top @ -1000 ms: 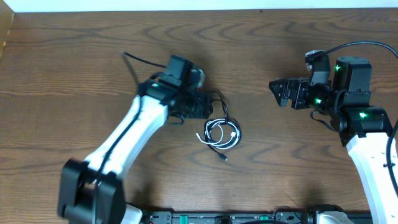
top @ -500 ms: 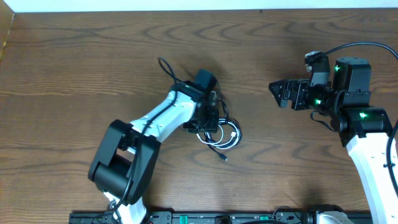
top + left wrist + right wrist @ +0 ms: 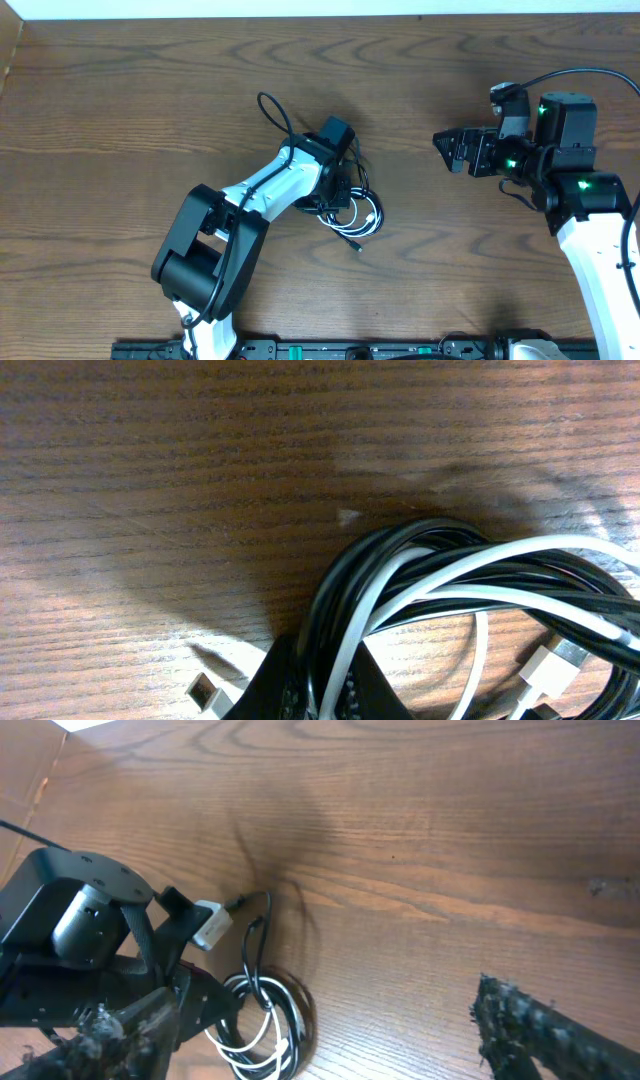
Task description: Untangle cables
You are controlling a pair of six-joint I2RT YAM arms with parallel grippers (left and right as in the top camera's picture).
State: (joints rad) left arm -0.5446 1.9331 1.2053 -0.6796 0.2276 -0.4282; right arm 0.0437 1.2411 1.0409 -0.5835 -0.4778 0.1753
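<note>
Overhead, the wooden table [image 3: 120, 120] is bare at the left. The white left arm [image 3: 270, 185] reaches from the near edge toward the middle. The left gripper [image 3: 345, 193] is down on the table at the left edge of the cables [image 3: 360, 212], which lie in one small tangled coil near the centre. One thin black tail [image 3: 356, 246] runs out of the coil on its near side.

In the left wrist view the dark fingers [image 3: 290, 685] at the bottom of the frame are closed together, pinching the loops where they cross. The black cords [image 3: 420, 545] and the white cord [image 3: 490, 595] wind over one another there. A white plug [image 3: 548, 665] lies on the wood to the right.

Further right, the right gripper [image 3: 447, 150] hangs well apart from the coil, its jaws spread wide and holding nothing, pointing left. It sits at the end of the right arm [image 3: 590, 210]. From the right wrist camera one rough black finger [image 3: 545, 1025] shows at the lower right, with the coil far off at the lower left beside the left arm
</note>
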